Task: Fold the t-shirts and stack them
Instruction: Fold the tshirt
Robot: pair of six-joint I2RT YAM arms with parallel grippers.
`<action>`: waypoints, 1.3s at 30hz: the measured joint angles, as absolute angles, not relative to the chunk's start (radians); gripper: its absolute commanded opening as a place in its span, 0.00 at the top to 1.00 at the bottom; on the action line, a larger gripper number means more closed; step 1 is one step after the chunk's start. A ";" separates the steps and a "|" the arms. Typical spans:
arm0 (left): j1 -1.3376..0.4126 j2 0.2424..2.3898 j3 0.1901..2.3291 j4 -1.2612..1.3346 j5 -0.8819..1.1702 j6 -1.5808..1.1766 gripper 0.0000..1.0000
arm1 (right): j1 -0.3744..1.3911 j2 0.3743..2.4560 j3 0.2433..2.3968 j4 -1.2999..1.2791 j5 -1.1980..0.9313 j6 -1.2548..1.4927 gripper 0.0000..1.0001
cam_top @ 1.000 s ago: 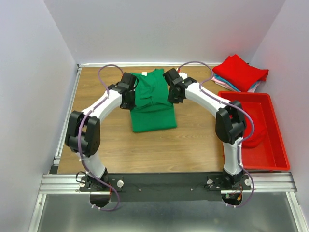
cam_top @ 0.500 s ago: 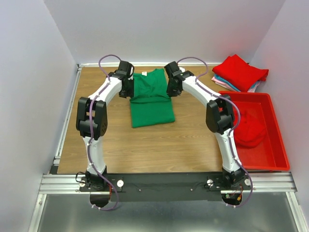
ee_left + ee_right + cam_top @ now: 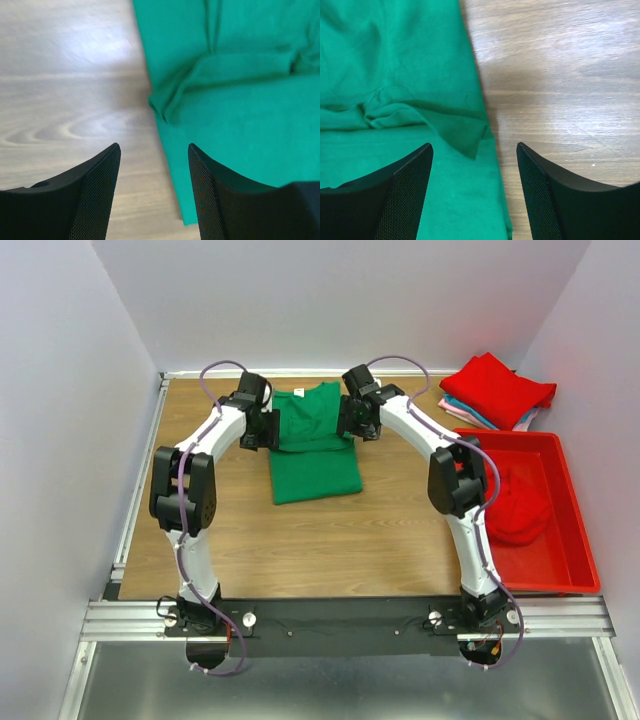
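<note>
While the green shirt [image 3: 315,445] lay part-folded on the far middle of the table [image 3: 300,540], the left gripper [image 3: 153,150] and right gripper [image 3: 474,147] hung over its side edges, fingers wide apart, holding nothing.

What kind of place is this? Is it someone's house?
Likely a robot lab, not a house. The left arm and right arm are bolted to a metal rail at a wooden table, plain white walls box it in, and a green shirt lies there for practice.

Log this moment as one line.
phase: folding | green t-shirt: partly folded | left claw: open, over shirt's left edge | right claw: open, over shirt's right edge
</note>
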State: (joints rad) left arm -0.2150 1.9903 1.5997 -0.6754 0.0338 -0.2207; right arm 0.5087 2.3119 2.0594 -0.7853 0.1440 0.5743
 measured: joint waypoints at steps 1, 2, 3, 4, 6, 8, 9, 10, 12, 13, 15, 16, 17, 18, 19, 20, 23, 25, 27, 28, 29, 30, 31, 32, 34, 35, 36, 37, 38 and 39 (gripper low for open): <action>-0.215 1.974 1.572 -0.663 0.046 -0.220 0.36 | 0.511 2.311 2.059 -0.785 0.136 0.569 0.25; -0.215 1.953 1.540 -0.658 0.064 -0.220 0.36 | 0.514 2.310 2.059 -0.785 0.127 0.563 0.25; -0.215 1.942 1.522 -0.657 0.074 -0.220 0.35 | 0.517 2.310 2.058 -0.785 0.120 0.558 0.26; -0.216 1.928 1.500 -0.648 0.086 -0.220 0.35 | 0.523 2.310 2.057 -0.785 0.113 0.554 0.26; -0.218 1.910 1.470 -0.636 0.102 -0.220 0.35 | 0.542 2.310 2.057 -0.786 0.097 0.549 0.26; -0.220 1.894 1.444 -0.622 0.118 -0.220 0.35 | 0.565 2.310 2.057 -0.786 0.079 0.548 0.27; -0.221 1.888 1.435 -0.615 0.125 -0.220 0.36 | 0.573 2.310 2.057 -0.786 0.067 0.548 0.28; -0.223 1.881 1.423 -0.607 0.132 -0.220 0.36 | 0.580 2.310 2.057 -0.786 0.060 0.548 0.28; -0.226 1.874 1.411 -0.595 0.149 -0.220 0.36 | 0.595 2.310 2.057 -0.787 0.045 0.548 0.28; -0.230 1.872 1.405 -0.589 0.155 -0.220 0.36 | 0.599 2.310 2.057 -0.786 0.039 0.548 0.28; -0.237 1.872 1.392 -0.575 0.174 -0.220 0.36 | 0.601 2.310 2.057 -0.787 0.033 0.548 0.29; -0.239 1.872 1.388 -0.572 0.179 -0.219 0.36 | 0.601 2.312 2.057 -0.787 0.033 0.548 0.29; -0.242 1.872 1.381 -0.568 0.191 -0.217 0.36 | 0.600 2.313 2.057 -0.787 0.031 0.548 0.29; -0.244 1.872 1.373 -0.564 0.202 -0.215 0.36 | 0.600 2.316 2.058 -0.787 0.031 0.548 0.29; -0.246 1.872 1.367 -0.561 0.209 -0.213 0.36 | 0.599 2.320 2.058 -0.787 0.031 0.548 0.30; -0.249 1.872 1.361 -0.558 0.221 -0.211 0.36 | 0.596 2.326 2.063 -0.788 0.031 0.548 0.30; -0.254 1.872 1.344 -0.550 0.242 -0.206 0.36 | 0.592 2.366 2.100 -0.791 0.031 0.545 0.30; -0.260 1.872 1.335 -0.546 0.255 -0.204 0.36 | 0.591 2.394 2.125 -0.795 0.032 0.543 0.30; -0.265 1.872 1.330 -0.544 0.265 -0.199 0.36 | 0.591 2.423 2.157 -0.796 0.033 0.541 0.30; -0.269 1.872 1.327 -0.542 0.269 -0.197 0.36 | 0.591 2.434 2.169 -0.796 0.034 0.540 0.30; -0.271 1.872 1.325 -0.541 0.273 -0.194 0.36 | 0.591 2.445 2.183 -0.797 0.037 0.540 0.30; -0.273 1.872 1.323 -0.540 0.275 -0.191 0.36 | 0.591 2.452 2.191 -0.798 0.038 0.540 0.30; -0.275 1.872 1.319 -0.537 0.278 -0.189 0.36 | 0.590 2.460 2.203 -0.801 0.043 0.540 0.30; -0.277 1.872 1.314 -0.537 0.281 -0.187 0.36 | 0.589 2.464 2.210 -0.802 0.046 0.540 0.30; -0.278 1.872 1.298 -0.532 0.282 -0.183 0.36 | 0.587 2.477 2.245 -0.810 0.061 0.539 0.29; -0.278 1.870 1.288 -0.531 0.282 -0.181 0.36 | 0.585 2.484 2.268 -0.811 0.068 0.539 0.29; -0.278 1.870 1.279 -0.531 0.282 -0.179 0.36 | 0.584 2.490 2.289 -0.809 0.078 0.539 0.29; -0.278 1.868 1.270 -0.531 0.282 -0.178 0.36 | 0.582 2.497 2.314 -0.812 0.086 0.539 0.29; -0.278 1.867 1.258 -0.529 0.282 -0.176 0.36 | 0.579 2.505 2.333 -0.810 0.093 0.539 0.28; -0.278 1.863 1.243 -0.525 0.282 -0.175 0.36 | 0.575 2.516 2.362 -0.808 0.101 0.540 0.28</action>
